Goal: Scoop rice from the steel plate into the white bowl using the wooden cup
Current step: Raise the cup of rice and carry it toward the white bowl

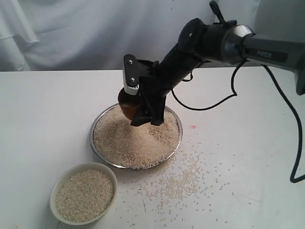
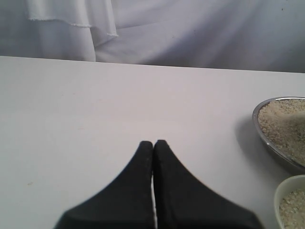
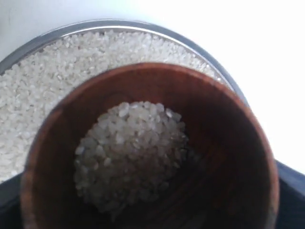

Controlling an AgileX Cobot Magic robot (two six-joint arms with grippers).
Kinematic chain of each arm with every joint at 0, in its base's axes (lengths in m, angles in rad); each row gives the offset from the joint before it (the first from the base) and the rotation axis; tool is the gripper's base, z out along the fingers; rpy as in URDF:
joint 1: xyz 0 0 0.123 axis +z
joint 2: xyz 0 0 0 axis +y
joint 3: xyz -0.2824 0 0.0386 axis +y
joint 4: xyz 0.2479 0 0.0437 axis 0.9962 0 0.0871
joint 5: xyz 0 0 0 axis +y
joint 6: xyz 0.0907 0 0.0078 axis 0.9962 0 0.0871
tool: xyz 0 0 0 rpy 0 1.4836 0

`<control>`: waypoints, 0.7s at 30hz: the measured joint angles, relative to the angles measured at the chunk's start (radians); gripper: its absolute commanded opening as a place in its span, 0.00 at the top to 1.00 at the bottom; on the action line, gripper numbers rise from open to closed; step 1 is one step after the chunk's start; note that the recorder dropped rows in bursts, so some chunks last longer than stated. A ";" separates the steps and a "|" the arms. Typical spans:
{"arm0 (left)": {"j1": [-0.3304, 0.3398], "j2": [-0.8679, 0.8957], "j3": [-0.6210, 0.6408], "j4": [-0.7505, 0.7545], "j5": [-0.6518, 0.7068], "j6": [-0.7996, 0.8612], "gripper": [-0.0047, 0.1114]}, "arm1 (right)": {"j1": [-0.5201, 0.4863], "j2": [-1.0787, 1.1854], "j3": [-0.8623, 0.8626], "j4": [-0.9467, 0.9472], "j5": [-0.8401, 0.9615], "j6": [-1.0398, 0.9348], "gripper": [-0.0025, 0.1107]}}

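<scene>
Rice (image 1: 136, 140) lies heaped on the steel plate (image 1: 91, 136) mid-bench, some of it in the wooden cup (image 1: 125, 104), clamped by its wall in the right gripper (image 1: 139, 112). Loose, light grains would likely spill only at a strong tilt; the white bowl (image 1: 56, 188) sits near the bench's near edge, and the left gripper (image 2: 153, 143) is closed, empty

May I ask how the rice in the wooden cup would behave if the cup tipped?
The rice is loose grain, so it would probably pour readily. It covers only the wooden cup's bottom, so slight tilts likely keep it in. Grains strewn on the table suggest scattering.
</scene>
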 measured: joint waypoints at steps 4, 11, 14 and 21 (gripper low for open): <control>0.000 0.000 0.000 0.000 0.000 0.000 0.96 | 0.055 -0.017 -0.011 -0.112 -0.039 0.025 0.98; 0.000 0.000 0.000 0.000 0.000 0.000 0.96 | 0.209 -0.072 -0.011 -0.418 -0.060 0.192 0.98; 0.000 0.000 0.000 0.000 0.000 0.000 0.96 | 0.264 -0.082 -0.011 -0.499 -0.060 0.243 0.98; 0.000 0.000 0.000 0.000 0.000 0.000 0.96 | 0.339 -0.084 -0.011 -0.696 -0.051 0.346 0.98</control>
